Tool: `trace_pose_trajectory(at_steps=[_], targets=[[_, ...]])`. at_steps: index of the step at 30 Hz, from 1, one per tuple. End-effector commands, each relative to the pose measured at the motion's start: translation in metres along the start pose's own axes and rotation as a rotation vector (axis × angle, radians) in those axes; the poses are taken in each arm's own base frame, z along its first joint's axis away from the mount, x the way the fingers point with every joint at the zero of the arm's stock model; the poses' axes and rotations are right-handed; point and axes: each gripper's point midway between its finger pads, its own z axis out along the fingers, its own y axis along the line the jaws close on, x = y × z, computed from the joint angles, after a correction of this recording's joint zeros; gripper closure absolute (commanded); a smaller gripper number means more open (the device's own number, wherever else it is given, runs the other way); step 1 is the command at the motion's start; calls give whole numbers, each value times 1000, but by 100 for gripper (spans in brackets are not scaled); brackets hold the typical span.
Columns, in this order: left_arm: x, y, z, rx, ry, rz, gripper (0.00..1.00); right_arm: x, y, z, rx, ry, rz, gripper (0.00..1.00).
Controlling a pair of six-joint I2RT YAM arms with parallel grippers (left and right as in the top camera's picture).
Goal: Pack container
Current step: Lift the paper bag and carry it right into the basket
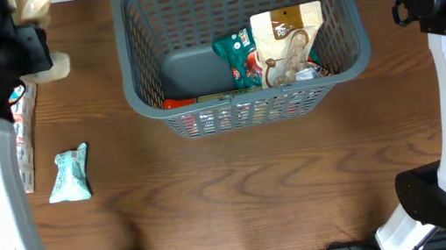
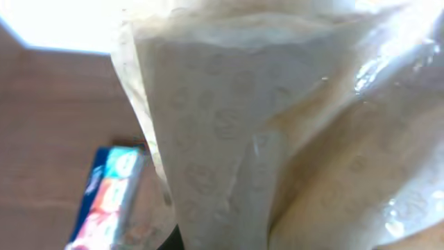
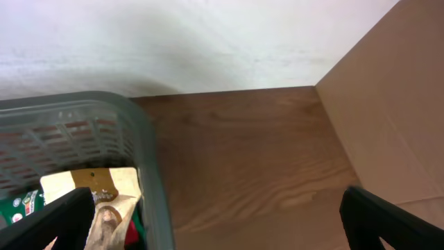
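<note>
The dark grey container (image 1: 245, 97) sits upper centre of the overhead frame with snack packs (image 1: 278, 46) inside, while the left gripper (image 1: 34, 45) at upper left is clamped on a pale crinkly bag (image 2: 277, 139) and the right gripper (image 3: 218, 229) is spread wide, holding nothing.

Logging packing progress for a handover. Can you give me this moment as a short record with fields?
basket: holds green pack, beige pouch, red pack
table: pale blue pack, long stick pack
left hand: shut, seemingly on cream bag
right hand: open, empty, beside basket
</note>
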Motion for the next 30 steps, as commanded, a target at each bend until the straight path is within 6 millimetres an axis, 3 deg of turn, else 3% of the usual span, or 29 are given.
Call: trace_pose_trajectory(at_steps=[1, 9, 14, 23, 30], targets=[[-27, -47, -40, 212, -106, 21, 94, -4, -10, -9, 19, -23, 10, 1], [-58, -128, -102, 545, -254, 181, 94, -4, -10, -9, 19, -23, 10, 1], [-58, -169, -116, 692, -298, 287, 94, -4, -10, -9, 19, -23, 10, 1], [-39, -227, -116, 830, -274, 412, 94, -4, -10, -9, 19, -23, 10, 1], [-14, -275, -92, 932, -183, 471, 94, -4, -10, -9, 19, -23, 9, 1]])
